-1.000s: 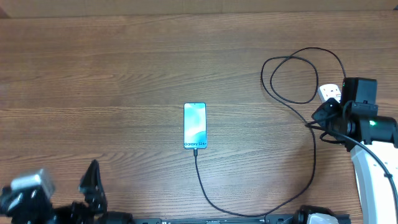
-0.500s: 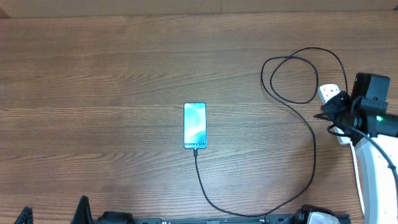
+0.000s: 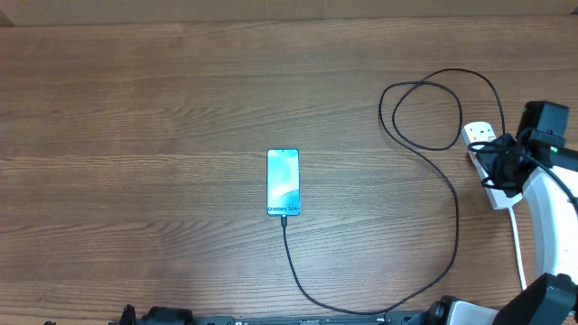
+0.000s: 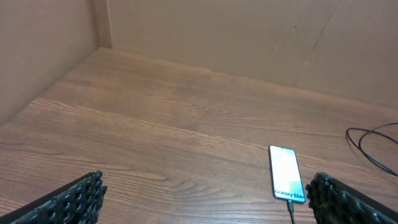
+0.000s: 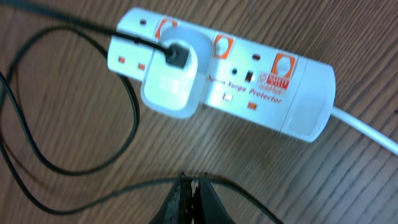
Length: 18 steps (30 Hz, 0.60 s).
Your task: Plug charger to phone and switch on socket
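The phone [image 3: 283,182] lies flat mid-table with its screen lit; it also shows in the left wrist view [image 4: 286,174]. The charger [image 3: 456,226], a thin black cable, meets the phone's near end, loops right, and ends in a white plug [image 5: 171,84] seated in the socket [image 5: 249,68]. In the overhead view the socket [image 3: 479,136] lies at the right edge, partly under my right gripper [image 3: 501,164]. That gripper [image 5: 194,183] is shut, its tips just beside the strip and above a run of cable [image 5: 134,118]. My left gripper [image 4: 205,183] is open wide, high at the near edge.
The strip's thick white cord [image 3: 517,244] runs toward the near right corner beside my right arm. Cardboard walls [image 4: 249,37] border the far and left sides of the table.
My left arm has drawn back toward the near edge, nearly leaving the overhead view. My right gripper has shifted right, uncovering more of the socket's far end.
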{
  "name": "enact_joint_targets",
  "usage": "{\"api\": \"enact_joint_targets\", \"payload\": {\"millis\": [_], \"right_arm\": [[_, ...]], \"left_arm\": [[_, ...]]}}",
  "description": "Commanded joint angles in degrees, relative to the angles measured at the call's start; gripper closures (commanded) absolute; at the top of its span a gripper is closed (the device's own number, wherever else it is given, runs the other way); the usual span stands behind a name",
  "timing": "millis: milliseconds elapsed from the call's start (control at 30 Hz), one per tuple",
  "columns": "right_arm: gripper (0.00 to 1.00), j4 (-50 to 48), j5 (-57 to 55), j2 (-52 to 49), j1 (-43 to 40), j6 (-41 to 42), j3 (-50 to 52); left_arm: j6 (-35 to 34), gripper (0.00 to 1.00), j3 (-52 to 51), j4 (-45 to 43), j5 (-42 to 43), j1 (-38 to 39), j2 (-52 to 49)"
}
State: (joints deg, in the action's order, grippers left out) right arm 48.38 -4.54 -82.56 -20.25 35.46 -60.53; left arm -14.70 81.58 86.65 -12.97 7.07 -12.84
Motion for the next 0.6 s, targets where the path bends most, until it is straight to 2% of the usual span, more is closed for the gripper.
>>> {"api": "enact_joint_targets", "payload": {"millis": [0,433,567], "right_arm": [[0.96,-1.16,0.35,-0.20,-2.10,1.51,-0.63],[0.96,-7.04,0.35,-2.34,-9.42,3.04,-0.63],[0.96,-10.21,2.12,-5.29,-9.55,-2.43,-0.61]], "left_arm": [[-0.57,0.00,0.17,-0.11,-1.16,-0.42,0.66],[-0.57,0.01,0.17,-0.15,-1.16,-0.42,3.58],[-0.57,0.00,0.17,-0.20,-1.16,-0.42,6.71]]}}
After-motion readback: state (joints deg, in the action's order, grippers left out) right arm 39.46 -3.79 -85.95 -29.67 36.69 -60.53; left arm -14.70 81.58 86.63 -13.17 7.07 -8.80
